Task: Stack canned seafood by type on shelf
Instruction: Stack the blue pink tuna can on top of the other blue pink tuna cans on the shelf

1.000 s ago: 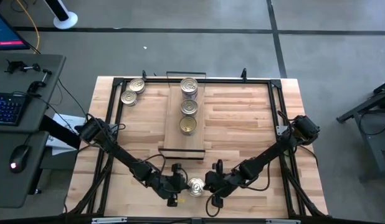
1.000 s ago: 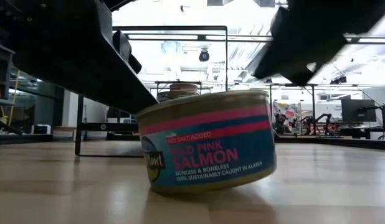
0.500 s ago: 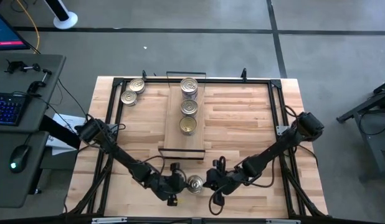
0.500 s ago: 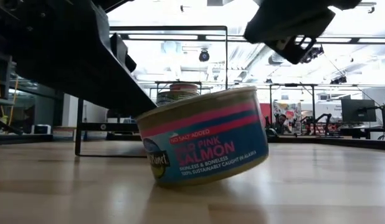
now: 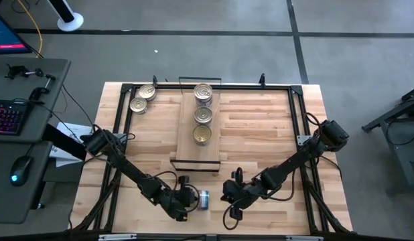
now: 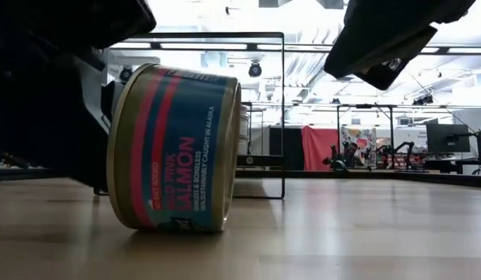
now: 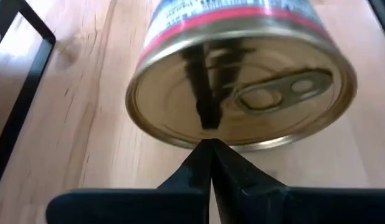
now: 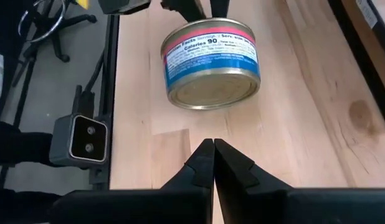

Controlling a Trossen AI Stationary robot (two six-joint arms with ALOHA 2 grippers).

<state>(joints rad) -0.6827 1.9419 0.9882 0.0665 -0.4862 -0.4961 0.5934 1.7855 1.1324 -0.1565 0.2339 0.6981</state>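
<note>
At the lower centre of the high view, a small round blue-and-pink-labelled salmon tin (image 5: 203, 199) stands on its edge on the butcher-block tabletop (image 5: 260, 127), its gold pull-tab lid (image 7: 242, 102) facing the left gripper (image 5: 186, 199). That gripper lies low just left of the tin, fingers pressed together, tips at the lid. The right gripper (image 5: 228, 198), also pinched shut and empty, sits just right of the tin, apart from it. Farther up, the long light-wood shelf (image 5: 199, 152) carries two single tins (image 5: 203, 114) and a stack of two in a row. Two more tins (image 5: 143, 98) rest at the upper left.
</note>
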